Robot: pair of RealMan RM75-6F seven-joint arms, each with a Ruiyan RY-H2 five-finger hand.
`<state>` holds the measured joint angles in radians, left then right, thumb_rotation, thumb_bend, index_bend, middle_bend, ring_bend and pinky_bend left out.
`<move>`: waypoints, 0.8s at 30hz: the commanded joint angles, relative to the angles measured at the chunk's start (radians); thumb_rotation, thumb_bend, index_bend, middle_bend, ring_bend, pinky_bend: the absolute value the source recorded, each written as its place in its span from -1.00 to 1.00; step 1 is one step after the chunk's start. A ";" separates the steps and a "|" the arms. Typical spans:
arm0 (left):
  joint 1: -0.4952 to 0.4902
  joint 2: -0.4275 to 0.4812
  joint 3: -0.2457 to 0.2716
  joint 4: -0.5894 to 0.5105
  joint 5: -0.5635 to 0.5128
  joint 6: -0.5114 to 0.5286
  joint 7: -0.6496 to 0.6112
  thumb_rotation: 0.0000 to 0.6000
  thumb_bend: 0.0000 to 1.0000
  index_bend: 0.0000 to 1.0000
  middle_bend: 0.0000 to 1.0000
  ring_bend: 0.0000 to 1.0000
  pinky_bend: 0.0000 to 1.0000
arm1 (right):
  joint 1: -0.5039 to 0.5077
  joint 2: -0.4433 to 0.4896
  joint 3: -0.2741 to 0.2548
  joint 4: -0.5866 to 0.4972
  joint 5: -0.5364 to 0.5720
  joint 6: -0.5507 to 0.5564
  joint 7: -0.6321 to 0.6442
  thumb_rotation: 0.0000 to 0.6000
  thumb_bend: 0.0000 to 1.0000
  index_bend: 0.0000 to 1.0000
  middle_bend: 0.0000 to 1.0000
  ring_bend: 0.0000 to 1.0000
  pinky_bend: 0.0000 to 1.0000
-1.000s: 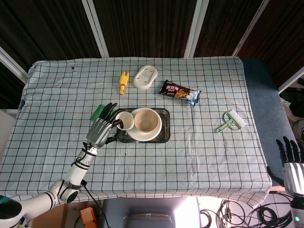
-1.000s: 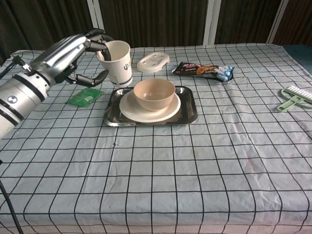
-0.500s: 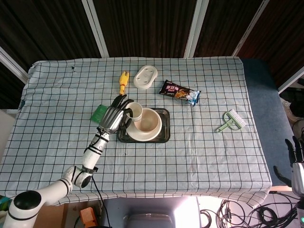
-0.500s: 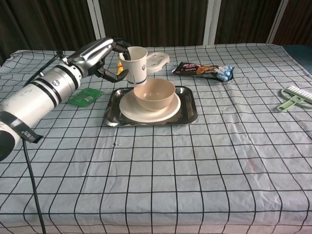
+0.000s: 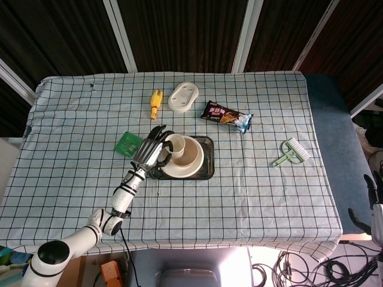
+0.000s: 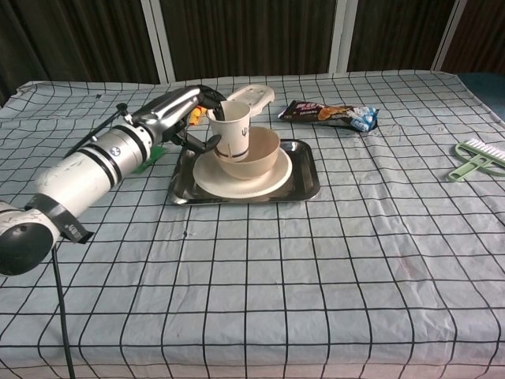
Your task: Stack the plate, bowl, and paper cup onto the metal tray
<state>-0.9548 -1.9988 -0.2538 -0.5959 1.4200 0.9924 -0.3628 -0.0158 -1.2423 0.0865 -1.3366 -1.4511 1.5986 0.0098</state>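
A metal tray [image 5: 209, 161] [image 6: 306, 183] sits mid-table. It carries a cream plate [image 5: 175, 170] [image 6: 237, 181] with a cream bowl [image 5: 190, 156] [image 6: 264, 151] on top. My left hand [image 5: 152, 150] [image 6: 183, 110] grips a white paper cup [image 5: 175, 144] [image 6: 230, 129] and holds it slightly tilted at the bowl's left rim. The cup's base is level with the bowl, and I cannot tell whether they touch. Only the fingers of my right hand [image 5: 374, 200] show, at the far right edge off the table, spread and holding nothing.
Behind the tray lie a yellow toy [image 5: 156, 103], a white dish [image 5: 183, 96] [image 6: 258, 94] and a snack packet [image 5: 226, 116] [image 6: 327, 113]. A green packet [image 5: 127, 143] lies left of the tray. A green brush [image 5: 291, 151] [image 6: 476, 158] lies to the right.
My left hand has carried the cup rightward from beside the tray and lowered it to the bowl's left rim. My right hand has slid further out of the head view.
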 commanded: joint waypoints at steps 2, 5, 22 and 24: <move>-0.002 -0.005 0.005 0.002 0.002 0.011 -0.006 1.00 -0.04 0.35 -0.61 -0.99 -0.88 | -0.001 0.000 0.001 0.000 0.000 -0.002 -0.002 1.00 -0.64 -0.86 -1.00 -1.00 -1.00; -0.004 -0.011 0.008 0.005 -0.002 0.007 -0.011 1.00 -0.04 0.35 -0.60 -0.99 -0.88 | -0.001 0.001 0.001 -0.003 -0.002 -0.002 -0.002 1.00 -0.64 -0.86 -1.00 -1.00 -1.00; -0.009 -0.021 0.050 0.023 0.015 -0.008 -0.032 1.00 -0.21 -1.00 -0.82 -1.00 -0.96 | -0.007 0.003 0.006 -0.009 -0.007 0.000 0.002 1.00 -0.64 -0.86 -1.00 -1.00 -1.00; -0.008 -0.020 0.050 0.022 0.016 -0.004 -0.031 1.00 -0.22 -1.00 -0.83 -1.00 -0.96 | -0.007 0.003 0.006 -0.008 -0.007 0.000 0.001 1.00 -0.64 -0.86 -1.00 -1.00 -1.00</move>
<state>-0.9633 -2.0190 -0.2035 -0.5732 1.4355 0.9866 -0.3944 -0.0230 -1.2393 0.0929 -1.3450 -1.4577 1.5987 0.0112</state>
